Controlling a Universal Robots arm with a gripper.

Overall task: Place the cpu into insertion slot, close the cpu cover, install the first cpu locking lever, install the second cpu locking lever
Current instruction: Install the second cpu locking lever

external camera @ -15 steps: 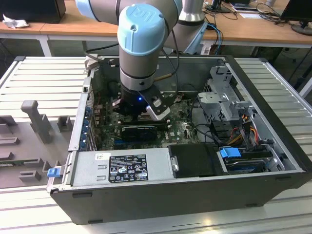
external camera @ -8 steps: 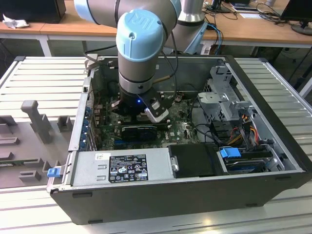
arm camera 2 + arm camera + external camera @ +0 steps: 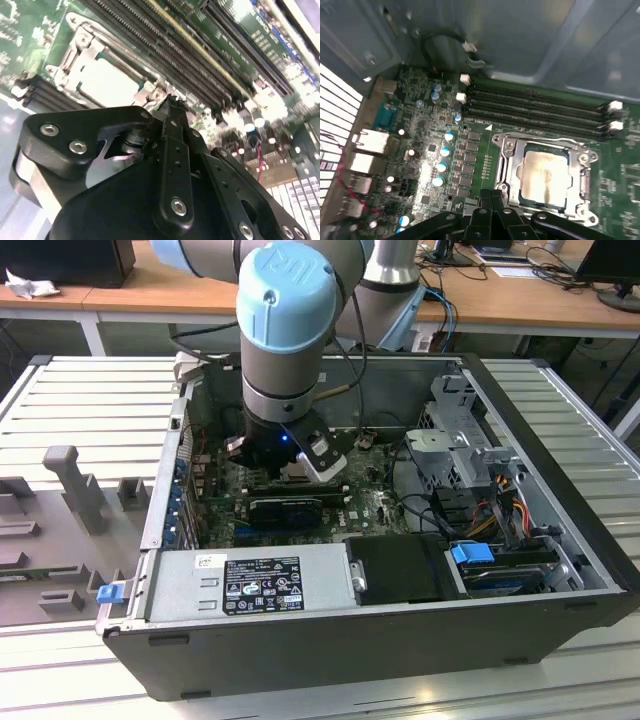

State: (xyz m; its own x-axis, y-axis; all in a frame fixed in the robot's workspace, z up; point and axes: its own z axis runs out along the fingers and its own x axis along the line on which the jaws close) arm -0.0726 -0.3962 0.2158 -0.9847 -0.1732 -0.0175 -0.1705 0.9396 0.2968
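The cpu (image 3: 543,172) already lies in the insertion slot (image 3: 506,172), its pale silvery-beige face flat and square to the socket walls. The cpu cover (image 3: 545,141) appears to be folded down over it, so the chip shows through the frame's square window; in the second wrist view the same chip (image 3: 107,85) sits framed by silvery metal (image 3: 80,45). I cannot tell whether either locking lever is latched.

The gripper (image 3: 492,212) hangs just beside the socket, at the edge of the metal frame rather than over the chip itself. Its black fingers (image 3: 175,150) seem drawn together to a narrow tip with nothing between them; I judge the gripper clenched and empty, its tip low and close to the board near the socket's corner, though contact cannot be confirmed.

Along the far side of the socket from the gripper run the long black memory slots (image 3: 540,107), parallel to that edge of the frame. Round capacitors (image 3: 441,152) stand on the green motherboard (image 3: 415,120) on another side of the socket.

In the exterior view the arm (image 3: 295,330) reaches down into the open computer case (image 3: 540,430), which lies on its side on a slatted metal tabletop (image 3: 90,400). The case also holds a power supply (image 3: 250,582) along its near wall and a drive cage (image 3: 455,440) towards the exterior view's right.
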